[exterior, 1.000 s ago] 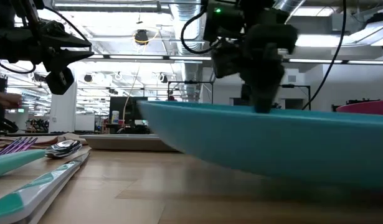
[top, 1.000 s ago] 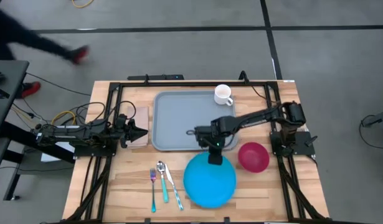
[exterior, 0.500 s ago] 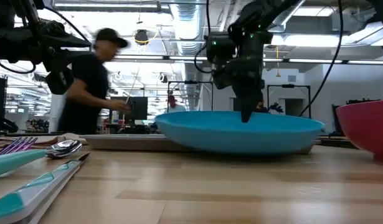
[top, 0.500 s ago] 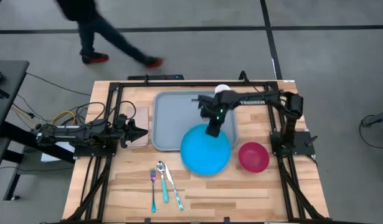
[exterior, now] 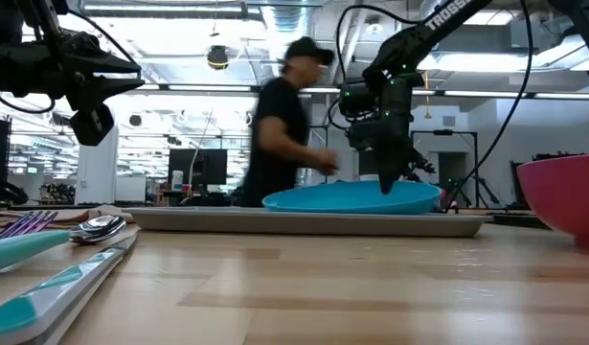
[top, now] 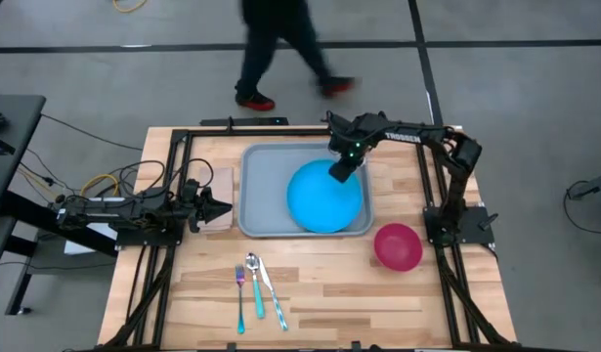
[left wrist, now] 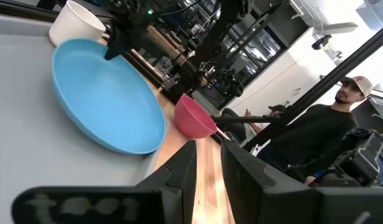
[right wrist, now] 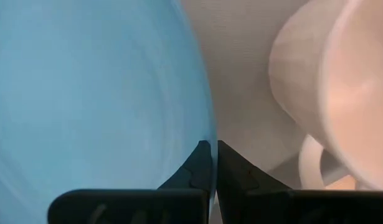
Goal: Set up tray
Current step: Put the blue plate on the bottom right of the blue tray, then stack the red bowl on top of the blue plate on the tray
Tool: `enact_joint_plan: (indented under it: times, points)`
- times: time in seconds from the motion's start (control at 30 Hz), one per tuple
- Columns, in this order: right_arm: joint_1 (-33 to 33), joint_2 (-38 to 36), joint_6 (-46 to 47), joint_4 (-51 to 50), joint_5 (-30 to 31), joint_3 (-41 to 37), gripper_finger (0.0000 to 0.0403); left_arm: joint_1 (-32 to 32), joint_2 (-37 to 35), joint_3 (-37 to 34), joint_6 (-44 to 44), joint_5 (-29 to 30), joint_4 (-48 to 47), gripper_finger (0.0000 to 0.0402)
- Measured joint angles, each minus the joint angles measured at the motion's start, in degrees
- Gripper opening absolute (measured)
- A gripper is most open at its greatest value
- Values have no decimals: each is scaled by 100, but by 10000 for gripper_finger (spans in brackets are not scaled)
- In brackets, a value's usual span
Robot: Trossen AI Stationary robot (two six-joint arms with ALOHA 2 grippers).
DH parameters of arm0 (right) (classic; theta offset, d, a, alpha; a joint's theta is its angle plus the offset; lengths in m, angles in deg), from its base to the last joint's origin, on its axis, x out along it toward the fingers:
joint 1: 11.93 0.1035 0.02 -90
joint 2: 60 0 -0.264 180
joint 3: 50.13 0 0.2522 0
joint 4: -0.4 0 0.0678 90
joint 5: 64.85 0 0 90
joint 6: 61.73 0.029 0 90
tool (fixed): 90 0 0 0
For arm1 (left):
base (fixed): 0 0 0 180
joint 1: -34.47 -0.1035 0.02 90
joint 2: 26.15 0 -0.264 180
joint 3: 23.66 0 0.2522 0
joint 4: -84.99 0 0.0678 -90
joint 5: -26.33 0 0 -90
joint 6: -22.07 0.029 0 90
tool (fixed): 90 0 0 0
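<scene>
The grey-blue tray (top: 264, 191) lies on the far middle of the table. The round blue plate (top: 322, 198) is inside it, seen low over the tray floor (exterior: 304, 222) in the low view. My right gripper (top: 338, 173) is at the plate's far right rim, shut on it. A white mug (left wrist: 76, 22) stands in the tray's far right corner, just beyond that gripper. My left gripper (top: 226, 207) waits at the tray's left side, its fingers a narrow gap apart, touching nothing. My right gripper pinches the plate's far right rim (right wrist: 204, 124) between its two fingers, one on the inner side and one on the outer. The fingers (exterior: 386, 171) come from above, pointing down. The plate sits nearly level over the tray; whether it rests on the floor I cannot tell.
A pink bowl (top: 398, 246) stands on the wood right of the tray's near corner. A fork (top: 240, 293), spoon (top: 254, 282) and knife (top: 272, 290) lie near the table's near left. A tan napkin (top: 220, 186) lies beside my left gripper. A person (top: 280, 49) walks beyond the far edge.
My right gripper has carried the blue plate from the near middle of the table toward the far edge and down into the tray, keeping its hold on the rim. The plate has gone from lifted and tilted to nearly level. A person has walked rightward behind the table.
</scene>
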Motion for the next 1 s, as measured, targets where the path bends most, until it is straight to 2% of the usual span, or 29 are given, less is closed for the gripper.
enact_joint_plan:
  times: [0.4,0.7,1.0]
  points:
    - [-159,0,-229,-184,127,-70,7,1,0,-1,3,15,0,62]
    - [-144,0,-78,-185,847,-72,58,1,0,-2,109,15,0,62]
    - [-70,0,68,-189,835,-67,92,1,0,0,114,13,0,62]
